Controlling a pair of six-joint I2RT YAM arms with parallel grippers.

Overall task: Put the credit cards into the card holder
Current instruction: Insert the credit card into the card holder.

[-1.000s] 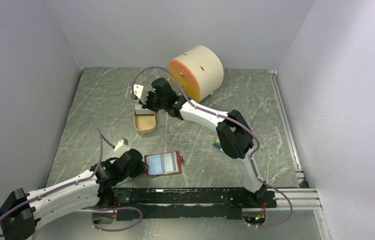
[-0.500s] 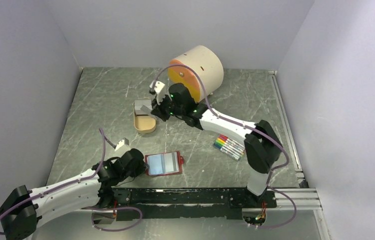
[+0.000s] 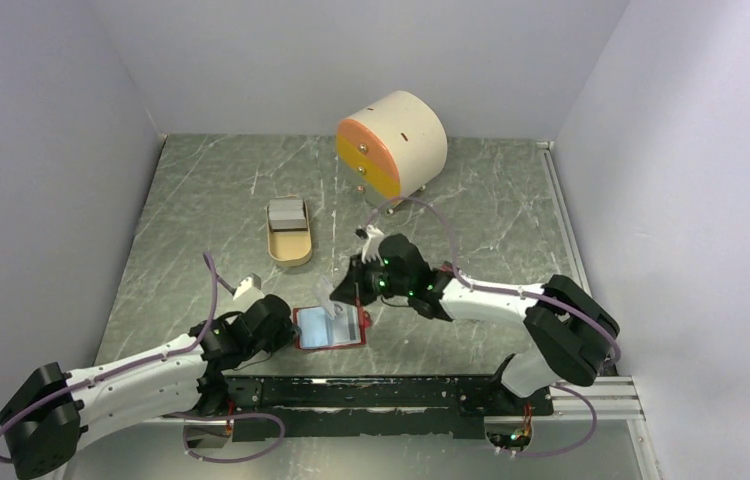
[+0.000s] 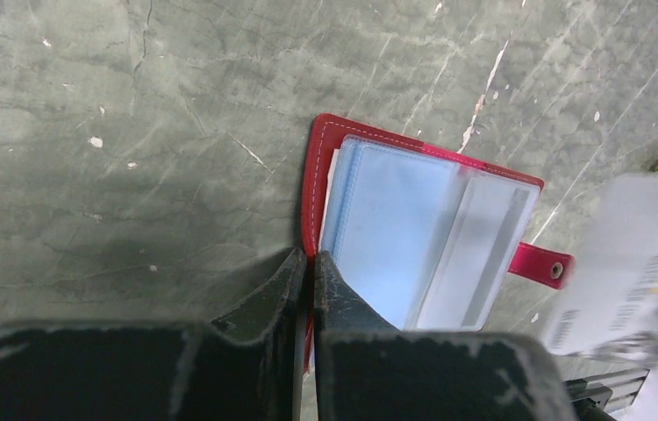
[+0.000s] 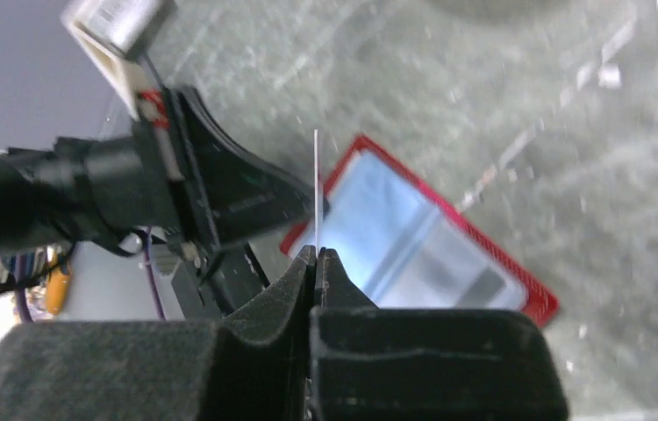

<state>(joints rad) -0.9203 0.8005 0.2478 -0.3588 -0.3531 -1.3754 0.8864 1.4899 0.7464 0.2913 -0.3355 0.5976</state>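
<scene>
**Card over the open holder, both my grippers clamped**

My left gripper [image 3: 289,332] is down on the table [image 3: 201,200] at the near side, its two fingers pressed together on the red left-hand edge of the card holder [image 3: 336,329]. From my left wrist I see it plainly: the fingertips [image 4: 295,267] nip that red border, and the card holder [image 4: 413,237] lies open and flat, pale blue shiny pockets facing up, its snap tab [image 4: 540,264] sticking out on the far side from my grip.

My right gripper [image 3: 346,287] is reaching in from the right, pinching a credit card [image 3: 328,300]. The card hangs over the holder's upper edge, tilted. Whether it touches the pockets I cannot tell from above. From my right wrist the credit card [image 5: 316,189] shows edge-on, a thin pale line standing straight up out of my closed fingers, with the right gripper [image 5: 317,259] clamped on its lower end. Beyond it lies the open card holder [image 5: 422,250], and the left gripper [image 5: 220,206] sits at the holder's left corner. My left wrist catches the same card [image 4: 632,263] as a pale blur at the right, beside the tab.

Further back, well apart from all this, the tan oval tray [image 3: 289,250] has other credit cards [image 3: 287,213] lying in its far end. A round drawer box [image 3: 396,140] stands behind, near the back wall
</scene>
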